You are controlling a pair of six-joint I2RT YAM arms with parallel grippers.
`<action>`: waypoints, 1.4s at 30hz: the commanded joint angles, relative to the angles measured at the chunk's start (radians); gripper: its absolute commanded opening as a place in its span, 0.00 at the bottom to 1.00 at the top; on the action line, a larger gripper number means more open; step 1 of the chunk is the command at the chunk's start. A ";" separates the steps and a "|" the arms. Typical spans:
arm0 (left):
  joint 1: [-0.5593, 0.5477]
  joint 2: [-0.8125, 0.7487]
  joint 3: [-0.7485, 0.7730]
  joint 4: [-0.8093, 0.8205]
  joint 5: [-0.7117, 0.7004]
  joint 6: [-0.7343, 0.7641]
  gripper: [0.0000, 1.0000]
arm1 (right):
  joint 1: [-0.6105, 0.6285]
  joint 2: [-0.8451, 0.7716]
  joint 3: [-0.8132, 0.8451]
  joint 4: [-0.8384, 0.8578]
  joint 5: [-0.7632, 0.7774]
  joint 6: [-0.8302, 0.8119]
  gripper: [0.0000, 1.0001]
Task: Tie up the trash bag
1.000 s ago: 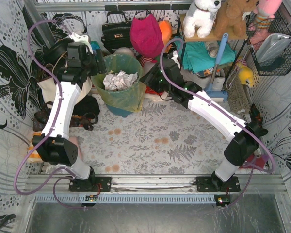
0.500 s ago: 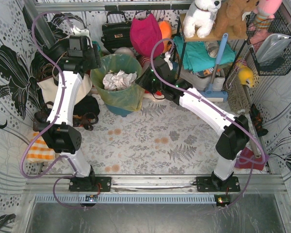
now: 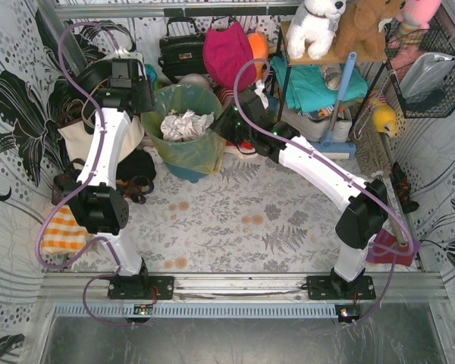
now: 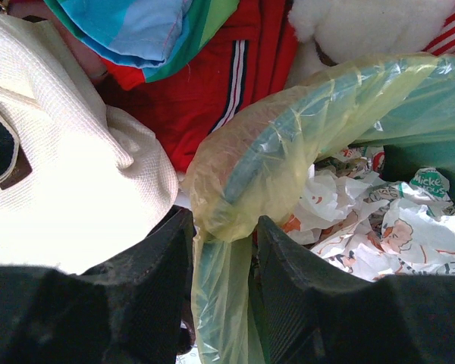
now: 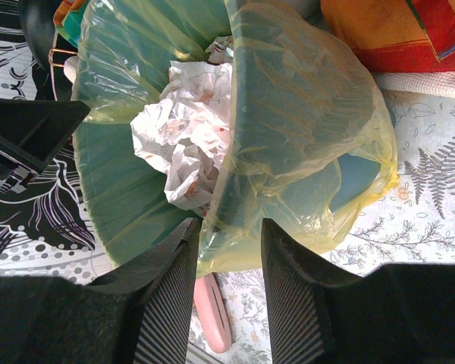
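The trash bag is thin yellow-green film lining a round teal bin, with crumpled white paper inside. My left gripper is at the bag's left rim. In the left wrist view, the folded-over rim of the bag and its hanging film fill the gap of this gripper, which is still closing on it. My right gripper is at the right rim. In the right wrist view, this gripper is part open at the bunched edge of the bag beside the paper.
A cream tote bag leans just left of the bin. Behind stand a black handbag, a magenta bag and a shelf with plush toys. A pink item lies on the floor under the right gripper. Sandals sit at left.
The right arm has reached slightly farther toward the bin, and both grippers have closed in on the bag's rim, the left one from wide open.
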 commanded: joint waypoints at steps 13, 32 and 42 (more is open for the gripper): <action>0.008 -0.001 -0.042 0.037 0.019 0.028 0.39 | 0.006 0.105 0.147 -0.040 -0.006 -0.025 0.38; -0.024 -0.052 -0.050 -0.035 0.080 -0.012 0.00 | 0.005 0.038 0.180 -0.091 0.069 -0.178 0.01; -0.159 -0.207 -0.161 -0.096 0.098 -0.054 0.00 | 0.004 -0.103 0.067 -0.090 0.029 -0.324 0.00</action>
